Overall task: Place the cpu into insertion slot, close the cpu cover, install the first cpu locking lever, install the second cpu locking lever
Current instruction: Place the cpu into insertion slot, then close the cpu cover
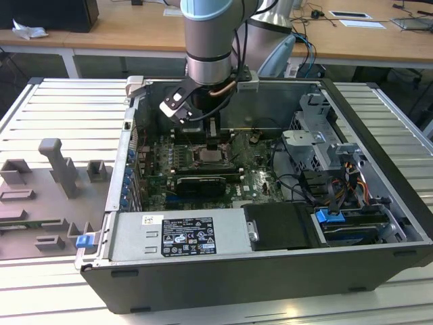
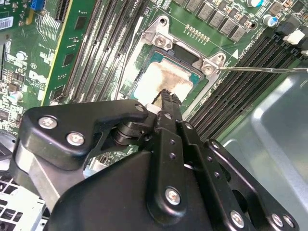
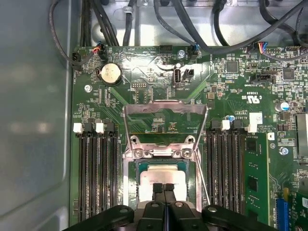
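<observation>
Pointing down — pincer [image 3: 164, 186] closed, over cpu [image 3: 153, 175]

no readable text, white sticker [image 1: 187, 236] print illegible

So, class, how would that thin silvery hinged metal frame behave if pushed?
The thin silvery hinged metal frame stands open, so it would probably swing on its hinge rather than slide. Thin and windowed, it likely feels light and might bend.

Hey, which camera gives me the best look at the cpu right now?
The second wrist view: the cpu lies close and large, the end effector covering one edge. The first wrist view has it partly behind the end effector; the exterior view shows it small and distant.
</observation>
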You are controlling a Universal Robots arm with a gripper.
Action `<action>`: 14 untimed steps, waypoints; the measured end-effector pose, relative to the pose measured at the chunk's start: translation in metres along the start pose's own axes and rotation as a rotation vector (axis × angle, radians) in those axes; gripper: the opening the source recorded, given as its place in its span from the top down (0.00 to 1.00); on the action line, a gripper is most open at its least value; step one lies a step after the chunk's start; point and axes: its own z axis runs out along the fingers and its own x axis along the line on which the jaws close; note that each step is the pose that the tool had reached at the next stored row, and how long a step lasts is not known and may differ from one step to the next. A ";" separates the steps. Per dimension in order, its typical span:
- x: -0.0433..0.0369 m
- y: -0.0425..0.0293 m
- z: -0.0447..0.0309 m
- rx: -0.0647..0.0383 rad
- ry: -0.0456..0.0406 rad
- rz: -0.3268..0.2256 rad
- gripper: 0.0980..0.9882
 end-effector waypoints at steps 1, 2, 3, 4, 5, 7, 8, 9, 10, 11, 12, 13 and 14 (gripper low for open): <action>0.0000 0.0000 -0.0001 0.000 0.0003 0.000 0.99; 0.0000 0.0000 -0.0007 0.000 -0.0001 0.000 0.99; 0.0000 0.0001 -0.0011 0.000 -0.0001 0.000 0.99; 0.0000 0.0001 -0.0013 0.000 0.0001 0.000 0.99; 0.0000 0.0002 -0.0019 0.000 0.0000 0.000 0.99; 0.0000 0.0002 -0.0025 0.000 -0.0001 0.000 0.99; 0.0000 0.0003 -0.0038 0.000 -0.0001 0.000 0.99; 0.0000 0.0004 -0.0048 0.000 -0.0002 0.000 0.99; 0.0000 0.0006 -0.0065 0.000 -0.0001 0.000 0.99; 0.0000 0.0007 -0.0085 0.000 -0.0002 0.000 0.99; 0.0000 0.0008 -0.0093 0.000 -0.0002 0.000 0.99; 0.0001 0.0008 -0.0096 0.000 -0.0001 0.000 0.99; 0.0000 0.0009 -0.0105 0.000 -0.0002 0.000 0.99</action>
